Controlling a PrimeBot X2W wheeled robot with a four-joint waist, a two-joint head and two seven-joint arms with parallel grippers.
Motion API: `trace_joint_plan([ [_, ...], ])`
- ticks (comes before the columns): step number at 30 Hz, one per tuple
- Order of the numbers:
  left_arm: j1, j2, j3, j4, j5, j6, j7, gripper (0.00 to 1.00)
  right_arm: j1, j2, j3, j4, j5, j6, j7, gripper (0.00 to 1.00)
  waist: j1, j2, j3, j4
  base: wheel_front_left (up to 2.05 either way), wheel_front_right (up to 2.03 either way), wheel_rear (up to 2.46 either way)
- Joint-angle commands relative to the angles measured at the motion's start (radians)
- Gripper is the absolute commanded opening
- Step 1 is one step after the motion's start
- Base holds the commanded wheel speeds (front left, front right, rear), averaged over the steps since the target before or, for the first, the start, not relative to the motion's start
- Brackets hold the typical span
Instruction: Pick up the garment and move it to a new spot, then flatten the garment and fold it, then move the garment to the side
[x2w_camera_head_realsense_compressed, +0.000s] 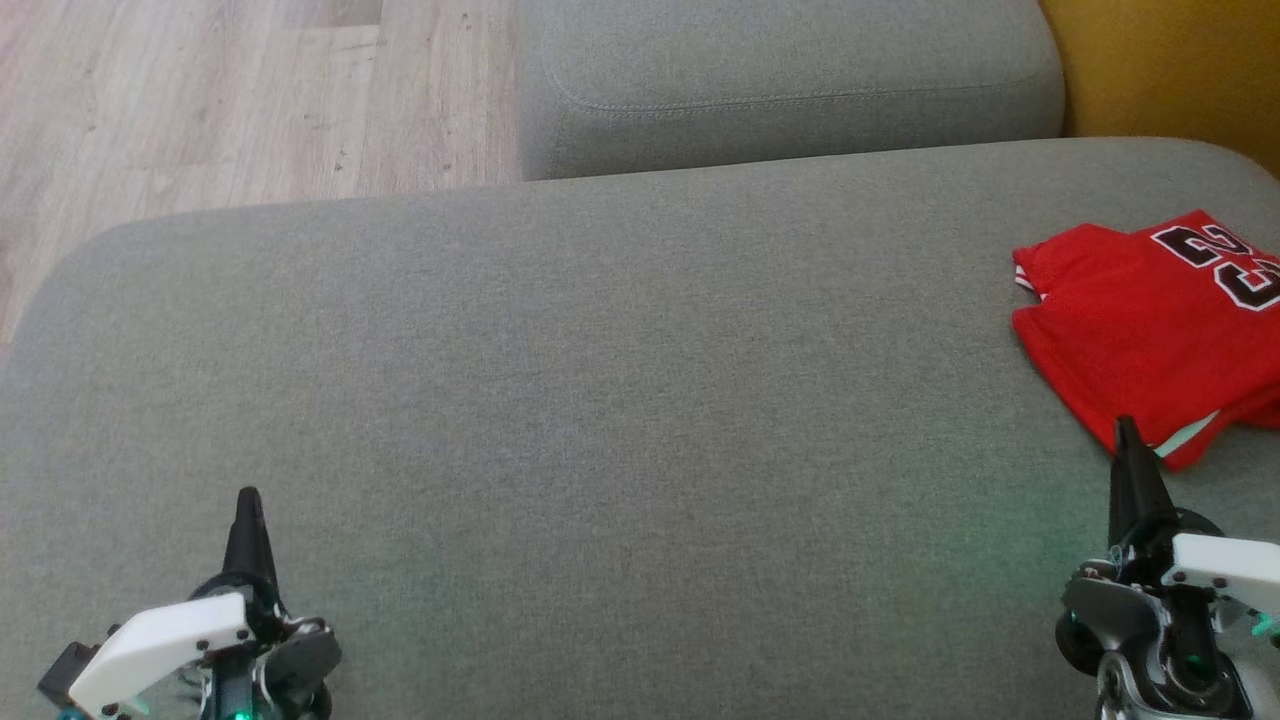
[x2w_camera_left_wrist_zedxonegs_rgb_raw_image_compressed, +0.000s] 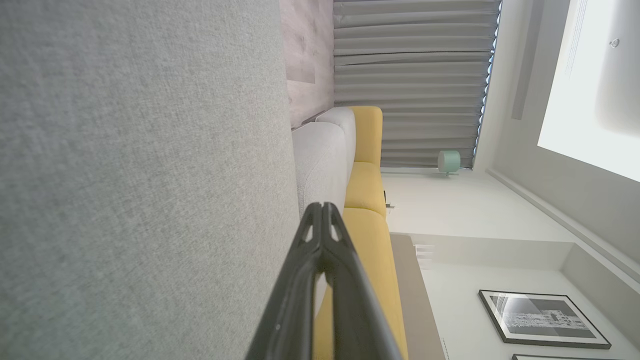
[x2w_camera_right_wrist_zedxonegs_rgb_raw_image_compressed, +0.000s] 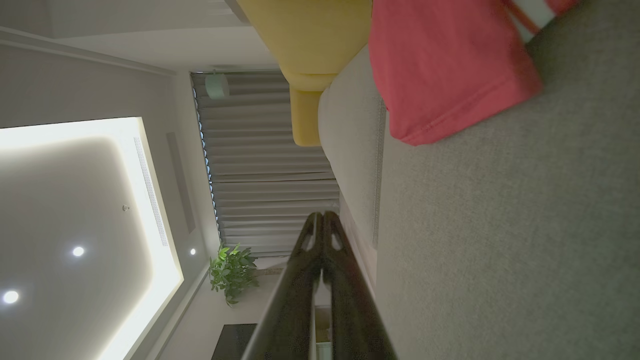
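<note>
At five o'clock of the head view my right pincer (x2w_camera_head_realsense_compressed: 1128, 450) points up, its two fingers pressed together on nothing. My left pincer (x2w_camera_head_realsense_compressed: 248, 512), at seven o'clock, is likewise closed and empty. Just at twelve o'clock from the right tip lies the garment (x2w_camera_head_realsense_compressed: 1140, 340), red with a black number, folded and sitting near the three o'clock edge of the grey cushion (x2w_camera_head_realsense_compressed: 600, 380). My right wrist view puts bare cushion between my fingers and its hem.

I judge the fold done and the move aside nearly or wholly complete. If it wants another nudge, I should open wide, pinch through all layers at the near hem and slide low, so the fold does not spill. As for holders, the cushion alone carries the garment.
</note>
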Motion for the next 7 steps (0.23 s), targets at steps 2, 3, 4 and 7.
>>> trace_joint_plan([
  [2,-0.049,0.010,0.041,-0.028,0.001,-0.007,0.007,0.00,-0.045,-0.012,0.018,-0.032,0.004,0.007,0.007,0.00,0.0000,0.0000,0.000,0.000,0.00,0.00,0.00],
  [3,-0.049,0.010,0.041,-0.028,0.002,-0.007,0.007,0.00,-0.045,-0.011,0.018,-0.032,0.003,0.007,0.007,0.00,0.0000,0.0000,0.000,0.000,0.00,0.00,0.00],
  [4,-0.049,0.010,0.042,-0.028,0.002,-0.007,0.008,0.00,-0.045,-0.011,0.017,-0.032,0.003,0.007,0.008,0.00,0.0000,0.0000,0.000,0.000,0.00,0.00,0.00],
  [7,-0.049,0.009,0.043,-0.028,0.003,-0.007,0.009,0.00,-0.045,-0.010,0.016,-0.032,0.002,0.007,0.009,0.00,0.0000,0.0000,0.000,0.000,0.00,0.00,0.00],
])
